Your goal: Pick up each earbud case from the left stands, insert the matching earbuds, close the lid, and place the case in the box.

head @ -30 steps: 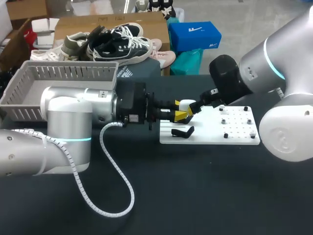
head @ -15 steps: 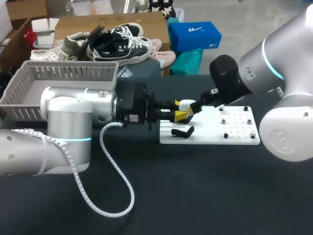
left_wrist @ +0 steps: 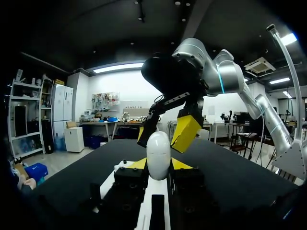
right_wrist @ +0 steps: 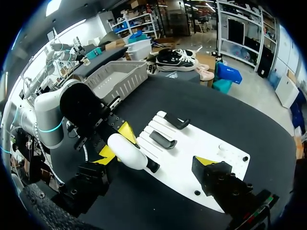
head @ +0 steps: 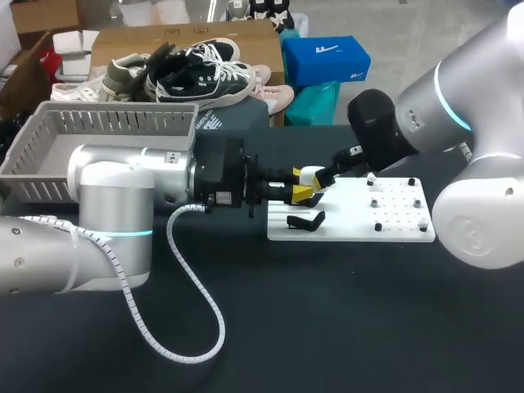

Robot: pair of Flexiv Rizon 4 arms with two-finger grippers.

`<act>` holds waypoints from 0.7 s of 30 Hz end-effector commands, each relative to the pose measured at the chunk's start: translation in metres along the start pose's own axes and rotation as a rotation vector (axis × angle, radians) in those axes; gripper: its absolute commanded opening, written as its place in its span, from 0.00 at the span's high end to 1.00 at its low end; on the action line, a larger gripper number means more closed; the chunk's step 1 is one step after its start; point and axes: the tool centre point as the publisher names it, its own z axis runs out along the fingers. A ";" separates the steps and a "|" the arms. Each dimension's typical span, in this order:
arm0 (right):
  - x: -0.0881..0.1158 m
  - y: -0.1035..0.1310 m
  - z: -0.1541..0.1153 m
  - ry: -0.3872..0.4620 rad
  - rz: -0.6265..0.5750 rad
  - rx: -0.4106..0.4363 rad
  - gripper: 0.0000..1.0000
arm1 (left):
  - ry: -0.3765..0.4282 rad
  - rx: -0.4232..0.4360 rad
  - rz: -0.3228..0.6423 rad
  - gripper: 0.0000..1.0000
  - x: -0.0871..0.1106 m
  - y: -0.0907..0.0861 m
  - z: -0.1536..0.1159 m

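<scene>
Left gripper (left_wrist: 159, 165): pinched white earbud case (left_wrist: 158, 152) above stand board (head: 397, 227)
Right gripper (left_wrist: 165, 130): spread, case between its fingers, over board
Risk: off-centre closure might knock case loose onto board

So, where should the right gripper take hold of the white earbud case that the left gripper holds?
The earbud case sticks out past the tips of the left gripper, so grip that free rounded end. The open right gripper should probably come from ahead of the left one, pinching the bare sides.
</scene>
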 end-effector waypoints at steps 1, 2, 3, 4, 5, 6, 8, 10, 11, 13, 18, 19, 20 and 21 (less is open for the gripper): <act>-0.004 0.002 0.001 -0.002 0.001 0.016 0.00 | -0.001 -0.004 0.001 1.00 0.000 -0.002 0.000; -0.005 0.001 0.000 -0.003 0.001 0.017 0.00 | -0.001 -0.004 0.001 1.00 0.000 -0.002 0.000; -0.006 0.001 -0.001 -0.004 0.001 0.018 0.00 | -0.001 -0.004 0.001 1.00 0.000 -0.002 0.000; -0.007 0.001 -0.001 -0.006 0.000 0.019 0.00 | -0.001 -0.004 0.001 1.00 0.000 -0.002 0.000; -0.008 0.000 -0.002 -0.007 0.001 0.020 0.00 | -0.001 -0.004 0.001 1.00 0.000 -0.002 0.000; -0.010 0.001 -0.003 -0.009 0.000 0.020 0.00 | -0.001 -0.004 0.001 1.00 0.000 -0.002 0.000; -0.012 0.001 -0.004 -0.012 0.000 0.020 0.00 | -0.001 -0.004 0.001 1.00 0.000 -0.002 0.000; -0.016 0.000 -0.006 -0.017 -0.003 0.025 0.00 | -0.001 -0.004 0.001 1.00 0.000 -0.002 0.000; -0.018 -0.001 -0.006 -0.021 -0.005 0.030 0.00 | -0.001 -0.004 0.001 1.00 0.000 -0.002 0.000; -0.021 -0.003 -0.010 -0.033 -0.012 0.049 0.00 | -0.001 -0.004 0.001 1.00 0.000 -0.002 0.000; -0.022 -0.020 -0.035 -0.072 -0.041 0.177 0.00 | -0.001 -0.004 0.001 1.00 0.000 -0.002 0.000; -0.020 -0.024 -0.040 -0.076 -0.043 0.209 0.00 | -0.001 -0.004 0.001 1.00 0.000 -0.002 0.000; -0.017 -0.029 -0.046 -0.079 -0.052 0.247 0.00 | -0.001 -0.004 0.001 1.00 0.000 -0.002 0.000; -0.014 -0.034 -0.051 -0.077 -0.049 0.269 0.00 | -0.001 -0.004 0.001 1.00 0.000 -0.002 0.000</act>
